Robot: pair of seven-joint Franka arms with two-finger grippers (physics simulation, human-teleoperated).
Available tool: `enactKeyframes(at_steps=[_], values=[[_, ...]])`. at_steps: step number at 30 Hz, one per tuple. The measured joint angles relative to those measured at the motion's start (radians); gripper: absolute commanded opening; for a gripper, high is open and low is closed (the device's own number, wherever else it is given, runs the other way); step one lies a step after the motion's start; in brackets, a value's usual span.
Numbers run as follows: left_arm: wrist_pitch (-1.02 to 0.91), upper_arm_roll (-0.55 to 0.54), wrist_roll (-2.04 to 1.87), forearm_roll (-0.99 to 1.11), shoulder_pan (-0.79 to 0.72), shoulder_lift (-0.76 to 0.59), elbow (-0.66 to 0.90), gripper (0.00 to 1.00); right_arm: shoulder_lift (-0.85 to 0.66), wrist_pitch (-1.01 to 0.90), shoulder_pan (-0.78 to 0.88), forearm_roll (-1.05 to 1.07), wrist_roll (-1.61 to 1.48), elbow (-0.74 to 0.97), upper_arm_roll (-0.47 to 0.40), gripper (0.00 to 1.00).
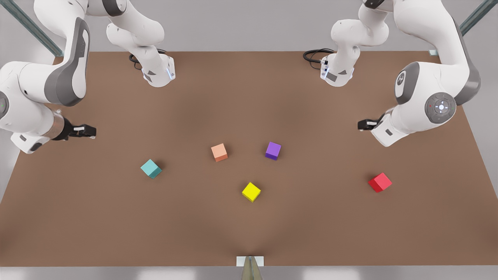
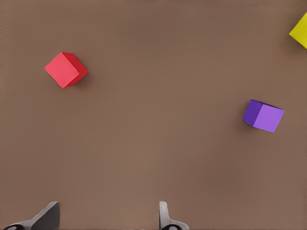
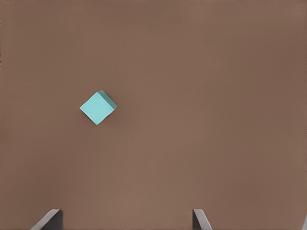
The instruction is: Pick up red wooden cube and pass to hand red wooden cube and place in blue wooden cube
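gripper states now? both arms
Left gripper: jaws open, empty, above the table near the red wooden cube.
Right gripper: jaws open, empty, near the blue wooden cube.

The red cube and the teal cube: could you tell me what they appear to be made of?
The red wooden cube has flat, evenly coloured matte faces with crisp edges and no glare, like painted wood or plastic; no grain shows, so wood cannot be confirmed. The blue wooden cube looks the same in teal: plain, matte, sharp-cornered. Both rest on a table with a dull brown, faintly textured surface, perhaps fibreboard.
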Motion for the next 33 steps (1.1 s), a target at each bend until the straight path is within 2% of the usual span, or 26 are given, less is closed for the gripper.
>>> enactKeyframes(at_steps=[5, 10, 14, 21, 33], values=[[0.055, 0.015, -0.01, 0.0, -0.007, 0.038, 0.004, 1.0, 0.005, 0.041, 0.006, 0.005, -0.016, 0.004, 0.0, 1.0], [0.184, 0.14, -0.018, -0.028, 0.039, 0.238, 0.009, 1.0, 0.007, 0.057, 0.005, 0.009, -0.029, -0.001, 0.0, 1.0], [0.315, 0.167, -0.037, -0.052, 0.091, 0.37, 0.0, 1.0, 0.009, 0.061, 0.005, 0.01, -0.039, -0.003, 0.0, 1.0], [0.524, 0.221, -0.116, -0.142, 0.129, 0.455, -0.055, 1.0, 0.011, 0.062, 0.006, 0.01, -0.052, -0.007, 0.0, 1.0], [0.689, 0.225, -0.209, -0.18, 0.129, 0.521, -0.057, 1.0, 0.016, 0.06, 0.006, 0.012, -0.065, -0.017, 0.001, 1.0]])
